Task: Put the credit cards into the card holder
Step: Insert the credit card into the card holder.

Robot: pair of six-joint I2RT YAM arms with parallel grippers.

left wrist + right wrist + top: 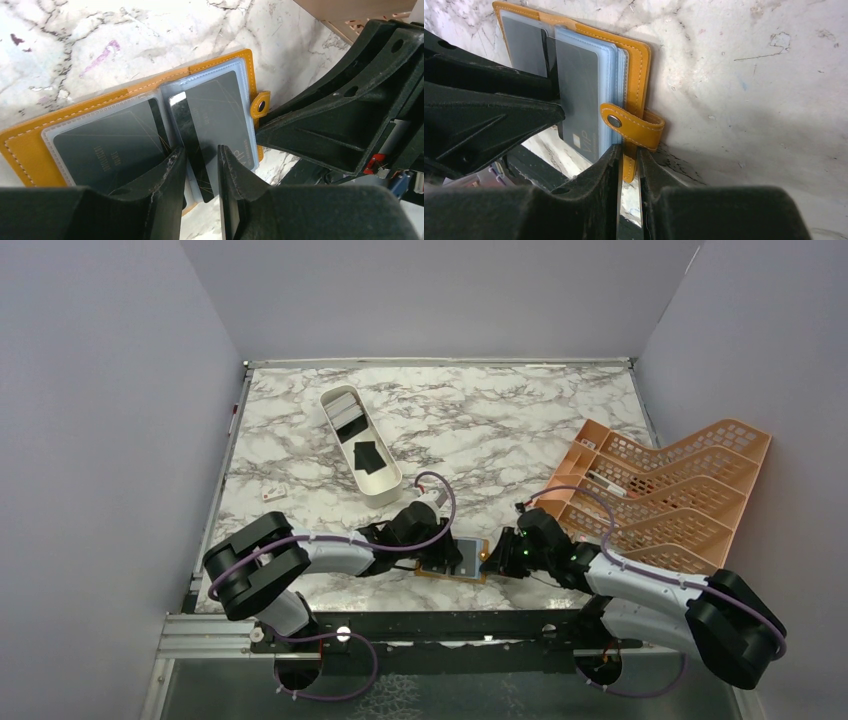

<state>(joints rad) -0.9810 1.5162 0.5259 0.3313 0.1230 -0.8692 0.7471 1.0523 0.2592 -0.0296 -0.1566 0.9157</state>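
Marble tabletop [500, 420] is bearing the card holder [30, 145], right gripper [628, 150] clamping its edge, left gripper [201, 150] straddling a black credit card [187, 125], unclenched.

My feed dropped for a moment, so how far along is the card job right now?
Done: two dark cards sit in the card holder's clear sleeves. In hand: the right gripper pinches its edge, and a black card stands part-slotted at the spine between the parted fingers of the left gripper. Left: at least another black card lies in the white tray.
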